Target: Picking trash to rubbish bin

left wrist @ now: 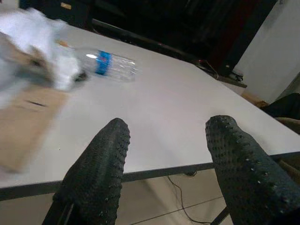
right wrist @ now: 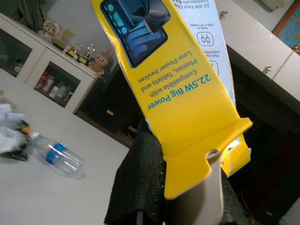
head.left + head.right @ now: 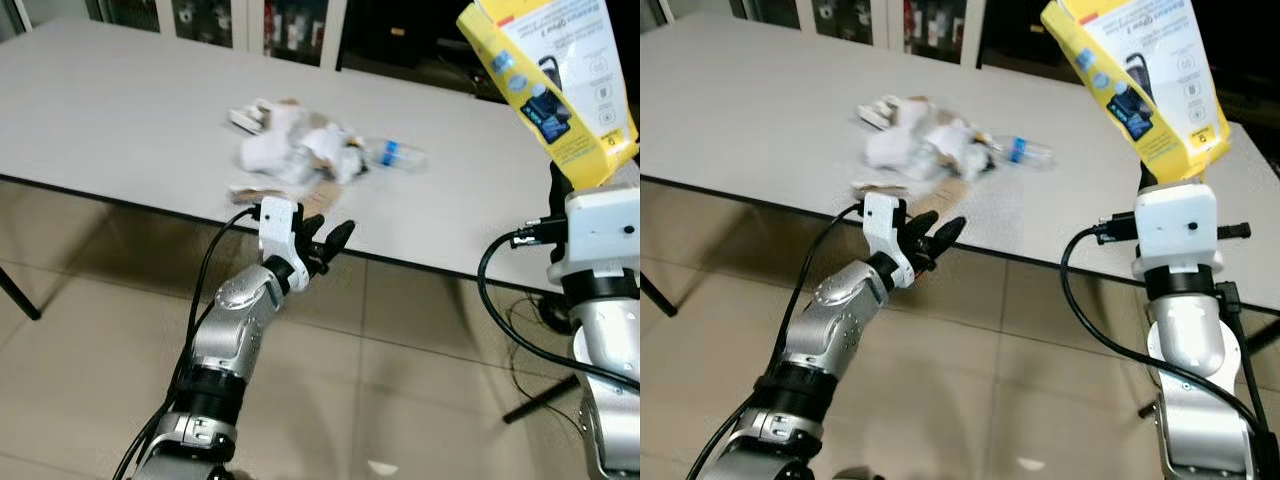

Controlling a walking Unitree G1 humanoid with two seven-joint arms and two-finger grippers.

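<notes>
A pile of crumpled white paper and cardboard trash (image 3: pixel 295 150) lies on the white table (image 3: pixel 120 110), with a clear plastic bottle (image 3: pixel 392 154) with a blue label beside it. My left gripper (image 3: pixel 328 240) hovers open at the table's front edge, just short of the pile, with nothing between its fingers (image 1: pixel 101 164). Raised at the right, my right gripper (image 2: pixel 178 187) is shut on a yellow and white product box (image 3: pixel 550 75), held upright above the table's right end. The bottle (image 1: pixel 110 65) lies beyond the left fingers.
Tiled floor (image 3: pixel 400 390) lies in front of the table. Glass-door cabinets (image 3: pixel 250 25) stand behind it. A black cable (image 3: pixel 520 330) loops from the right arm. A table leg (image 3: pixel 18 295) shows at far left.
</notes>
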